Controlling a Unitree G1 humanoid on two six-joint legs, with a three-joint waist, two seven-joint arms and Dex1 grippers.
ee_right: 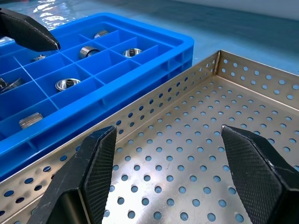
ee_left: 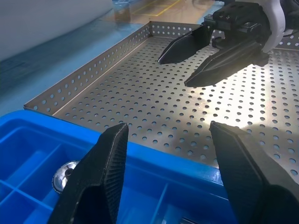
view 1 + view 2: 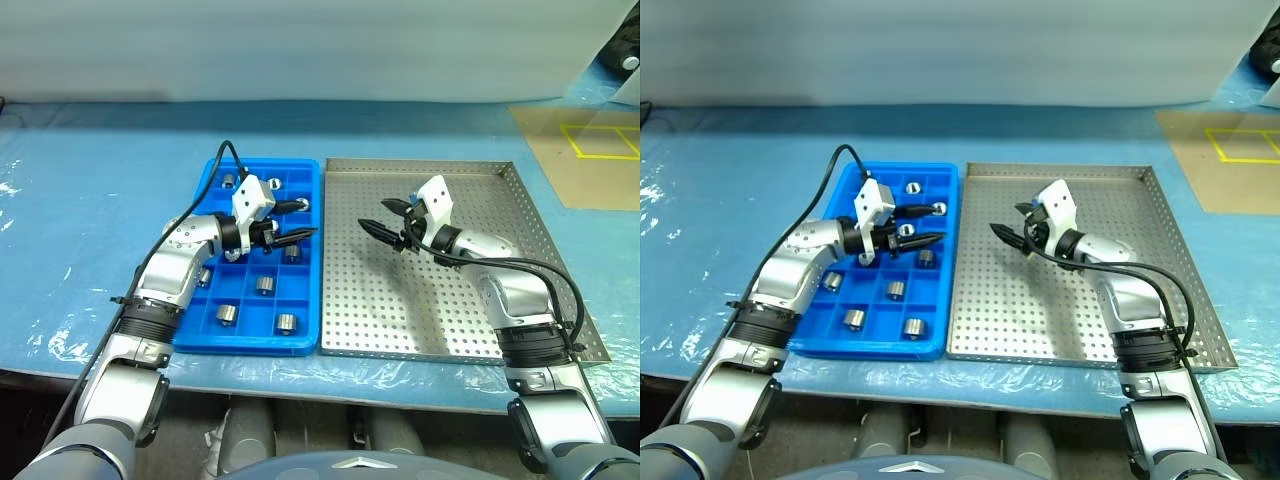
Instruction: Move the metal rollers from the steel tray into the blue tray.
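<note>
The metal rollers [image 3: 263,285] all lie in compartments of the blue tray [image 3: 310,190]; we see none left on the steel tray [image 3: 440,320], so we judge the transfer complete. Left pincer [image 3: 297,220] and right pincer [image 3: 384,217] both stand apart, empty.

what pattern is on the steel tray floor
A regular grid of small round holes across the steel tray floor; it shows best in the right wrist view.

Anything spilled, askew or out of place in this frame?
Nothing stands out. The small shiny metal rollers sit inside compartments of the bright blue plastic grid tray; the square perforated steel tray lies flat beside it, no rollers visible on it. Both grippers hover open, holding nothing.
</note>
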